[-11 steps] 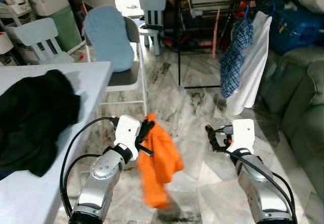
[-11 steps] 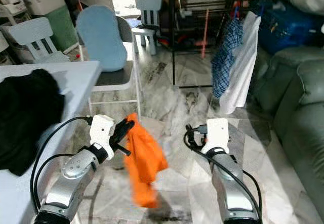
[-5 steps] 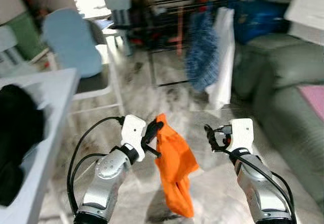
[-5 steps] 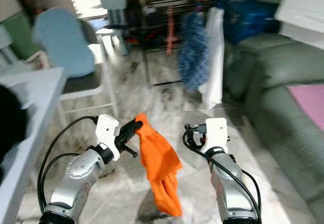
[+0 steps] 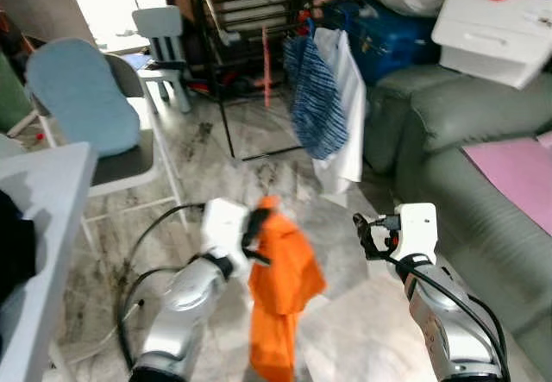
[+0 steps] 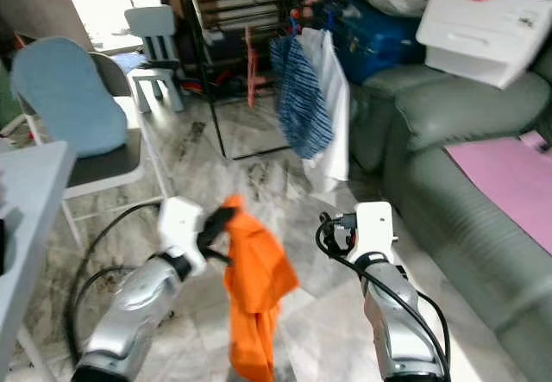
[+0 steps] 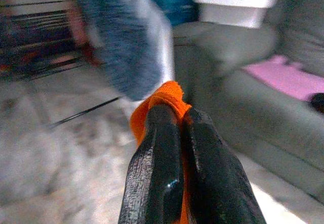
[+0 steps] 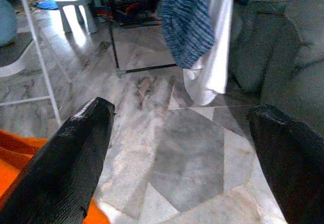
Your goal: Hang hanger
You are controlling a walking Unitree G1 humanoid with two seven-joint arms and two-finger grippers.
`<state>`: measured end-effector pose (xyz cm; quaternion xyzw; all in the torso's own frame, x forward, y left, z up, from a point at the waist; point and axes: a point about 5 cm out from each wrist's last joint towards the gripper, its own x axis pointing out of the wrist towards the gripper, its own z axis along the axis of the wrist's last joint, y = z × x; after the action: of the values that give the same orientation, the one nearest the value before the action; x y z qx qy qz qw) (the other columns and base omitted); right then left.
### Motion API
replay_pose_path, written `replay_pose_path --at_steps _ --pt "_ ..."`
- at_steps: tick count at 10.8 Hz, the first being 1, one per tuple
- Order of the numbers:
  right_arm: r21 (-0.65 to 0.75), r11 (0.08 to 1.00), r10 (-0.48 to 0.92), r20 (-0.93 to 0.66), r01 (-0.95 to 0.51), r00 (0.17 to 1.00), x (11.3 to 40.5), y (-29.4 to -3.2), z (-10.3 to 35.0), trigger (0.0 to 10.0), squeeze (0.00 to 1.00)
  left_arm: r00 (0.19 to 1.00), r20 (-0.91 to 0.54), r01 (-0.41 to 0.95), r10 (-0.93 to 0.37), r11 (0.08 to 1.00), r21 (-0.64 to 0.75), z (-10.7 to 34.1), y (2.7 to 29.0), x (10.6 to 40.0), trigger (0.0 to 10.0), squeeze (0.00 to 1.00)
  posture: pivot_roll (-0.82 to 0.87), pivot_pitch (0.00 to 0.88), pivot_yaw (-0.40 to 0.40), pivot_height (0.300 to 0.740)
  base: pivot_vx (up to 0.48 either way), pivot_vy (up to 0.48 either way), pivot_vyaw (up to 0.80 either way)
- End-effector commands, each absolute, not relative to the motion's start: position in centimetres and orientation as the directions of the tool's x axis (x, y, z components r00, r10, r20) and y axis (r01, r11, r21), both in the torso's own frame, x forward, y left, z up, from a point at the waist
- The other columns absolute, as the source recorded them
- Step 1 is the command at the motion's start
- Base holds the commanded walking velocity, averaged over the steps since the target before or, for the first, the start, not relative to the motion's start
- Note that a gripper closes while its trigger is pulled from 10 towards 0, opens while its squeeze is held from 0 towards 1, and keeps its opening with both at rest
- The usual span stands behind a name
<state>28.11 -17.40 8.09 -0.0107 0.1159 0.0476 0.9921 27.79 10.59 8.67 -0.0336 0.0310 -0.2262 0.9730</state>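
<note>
My left gripper (image 5: 257,227) is shut on the top of an orange garment (image 5: 280,287), which hangs limp from it above the marble floor. In the left wrist view the two black fingers (image 7: 157,153) pinch the orange cloth (image 7: 169,93) tight. My right gripper (image 5: 366,231) is held level with it to the right, open with nothing between its fingers (image 8: 76,153). Ahead stands a black drying rack (image 5: 233,20) with a blue checked garment (image 5: 312,97) and a white garment (image 5: 347,115) hanging on it.
A green sofa (image 5: 466,166) runs along the right, with a white box (image 5: 496,20) on it. On the left are a white table (image 5: 43,227), a folding chair with a blue cushion (image 5: 82,97) and a small white chair (image 5: 162,37). Marble floor (image 5: 259,153) lies open toward the rack.
The camera has swung to the right: the table and black garment slid off left, and the sofa came in. Both grippers hold as before.
</note>
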Motion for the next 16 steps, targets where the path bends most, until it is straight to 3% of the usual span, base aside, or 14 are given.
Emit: replay_pose_path --at_steps 1,3,5,16 --pt "-0.01 0.992 0.121 -0.202 -0.126 0.972 28.2 -16.8 8.7 10.0 0.0 0.936 -0.038 0.348 -0.35 0.936 -0.052 8.6 12.4 27.9 10.0 0.0 -0.18 0.0 0.085 0.74 0.251 0.0 0.0" --pt "-0.028 0.987 0.148 -0.202 -0.157 0.968 27.6 -17.0 8.6 10.0 0.0 0.988 -0.034 0.153 -0.152 0.988 -0.001 8.3 15.4 27.1 10.0 0.0 -0.17 0.0 0.079 0.74 0.0 0.0 0.0" --pt "-0.045 0.984 0.161 -0.198 -0.174 0.967 27.6 -17.1 8.7 10.0 0.0 0.999 -0.033 0.036 -0.036 0.999 0.007 8.1 16.8 26.4 10.0 0.0 -0.17 0.0 0.072 0.74 0.247 0.0 0.0" --pt "-0.054 0.98 0.178 -0.185 -0.191 0.966 27.9 -16.6 8.9 10.0 0.0 0.994 -0.02 0.105 -0.106 0.994 -0.041 8.2 14.7 26.8 10.0 0.0 -0.18 0.0 0.075 0.74 0.402 0.0 0.0"
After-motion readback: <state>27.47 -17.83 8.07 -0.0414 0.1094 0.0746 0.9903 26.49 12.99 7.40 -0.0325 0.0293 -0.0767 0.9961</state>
